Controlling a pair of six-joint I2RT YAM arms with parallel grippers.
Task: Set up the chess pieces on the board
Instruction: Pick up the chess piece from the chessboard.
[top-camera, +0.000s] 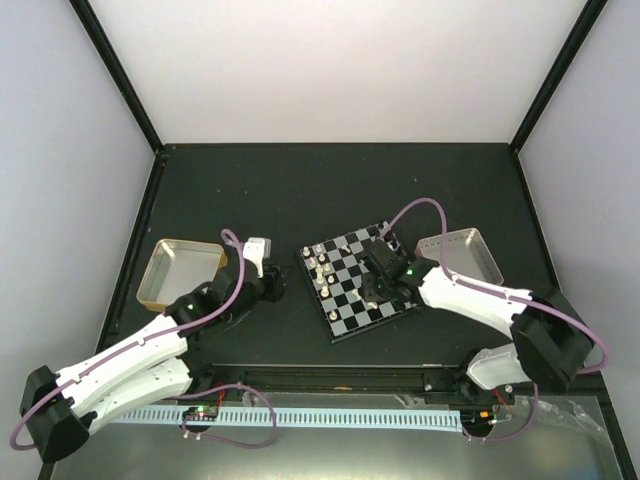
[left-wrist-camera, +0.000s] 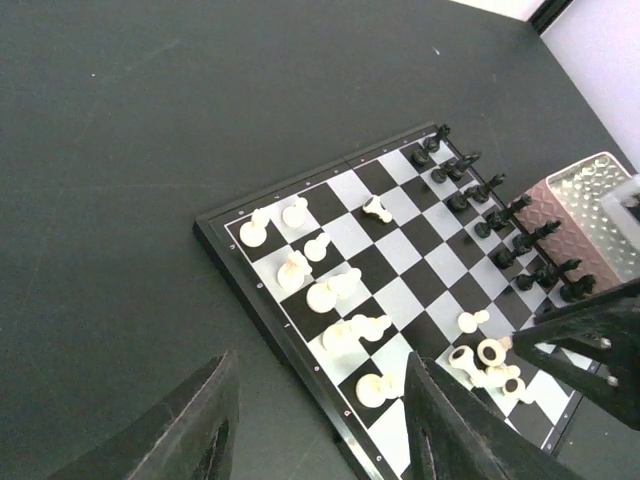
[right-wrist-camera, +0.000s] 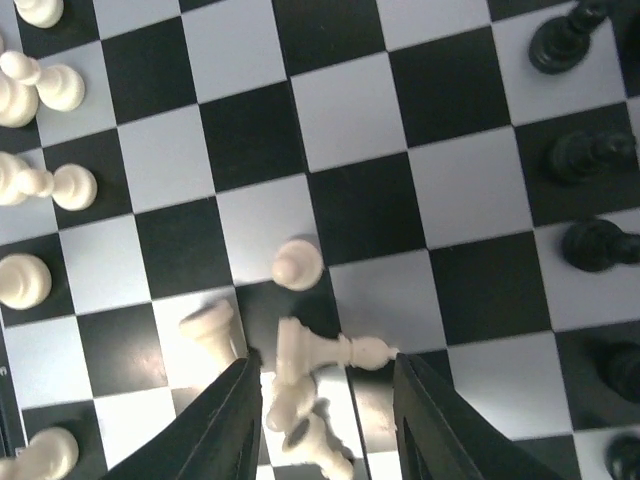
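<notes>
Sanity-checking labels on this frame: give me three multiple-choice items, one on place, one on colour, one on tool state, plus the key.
1. What is the right arm's two-finger tool hanging over?
A. the small black-and-pale chequered chessboard
B. a wooden bowl
C. a folded towel

2. What colour are the tiny toppled chessmen seen between that tool's fingers?
A. black
B. cream-white
C. red

3. What state is the left arm's two-finger tool in?
A. shut on a pawn
B. shut on nothing
C. open and empty

Key:
1 A: the top view shows it above the board's squares.
2 B: the right wrist view shows pale pieces lying on their sides there.
3 C: the left wrist view shows the fingers well apart, with nothing held between them.
</notes>
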